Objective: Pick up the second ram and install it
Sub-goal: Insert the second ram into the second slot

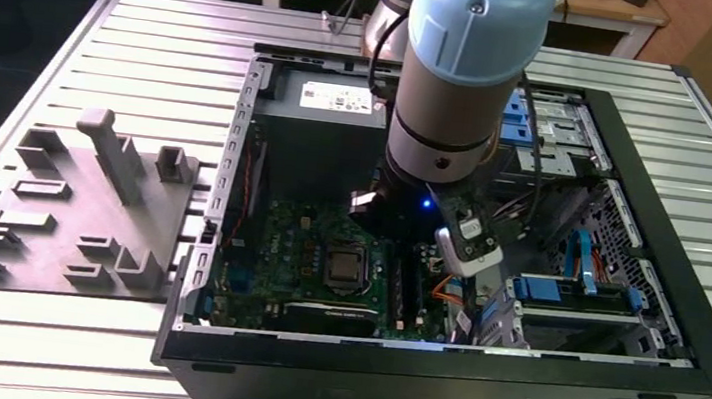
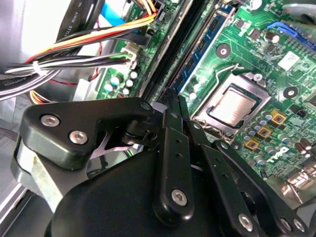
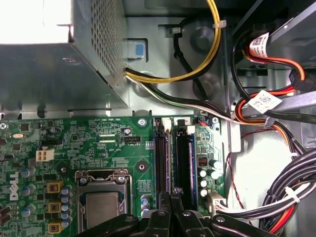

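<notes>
**Operator:** Where does the arm stand?

**Spotter:** Your arm reaches straight down into the open computer case, which lies on the slatted table. The grey parts tray sits outside the case, toward the exterior view's left.

**Operator:** And the claw?

**Spotter:** Your gripper hangs low over the green motherboard. Its two black fingers are drawn together, with barely a sliver between the tips. Nothing shows between them, so as far as the pictures tell, you hold no stick. In the first wrist view the gripper sits at one end of the long black memory slots.

**Operator:** Where is the memory?

**Spotter:** The second ram, a blue-green board with black chips, stands on edge in a slot. It lies between the empty-looking black slots and the processor socket. Its near end is just beside your fingertips, but I cannot tell whether they touch it. I also cannot tell whether the slot's latches have closed on it. Bundled cables run along the slots' other side, away from the socket.
</notes>
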You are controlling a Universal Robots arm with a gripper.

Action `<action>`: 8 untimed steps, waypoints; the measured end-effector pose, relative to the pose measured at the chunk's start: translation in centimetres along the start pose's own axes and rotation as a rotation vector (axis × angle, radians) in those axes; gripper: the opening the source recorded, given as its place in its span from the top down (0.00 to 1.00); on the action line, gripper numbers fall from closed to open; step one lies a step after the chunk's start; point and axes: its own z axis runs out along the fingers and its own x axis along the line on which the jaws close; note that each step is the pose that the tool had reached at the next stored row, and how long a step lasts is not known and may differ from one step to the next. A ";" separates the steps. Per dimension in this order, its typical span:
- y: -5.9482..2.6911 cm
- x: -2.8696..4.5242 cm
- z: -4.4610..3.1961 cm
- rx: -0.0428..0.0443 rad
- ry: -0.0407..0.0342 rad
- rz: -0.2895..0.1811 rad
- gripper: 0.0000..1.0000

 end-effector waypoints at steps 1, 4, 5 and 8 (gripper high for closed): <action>0.00 0.00 0.02 0.0001 0.0001 0.000 0.88; 0.00 0.00 0.02 0.0003 0.0001 0.000 0.88; 0.00 0.00 0.03 0.0003 0.0001 0.000 0.88; -0.03 0.01 0.22 -0.0018 0.0003 0.000 0.88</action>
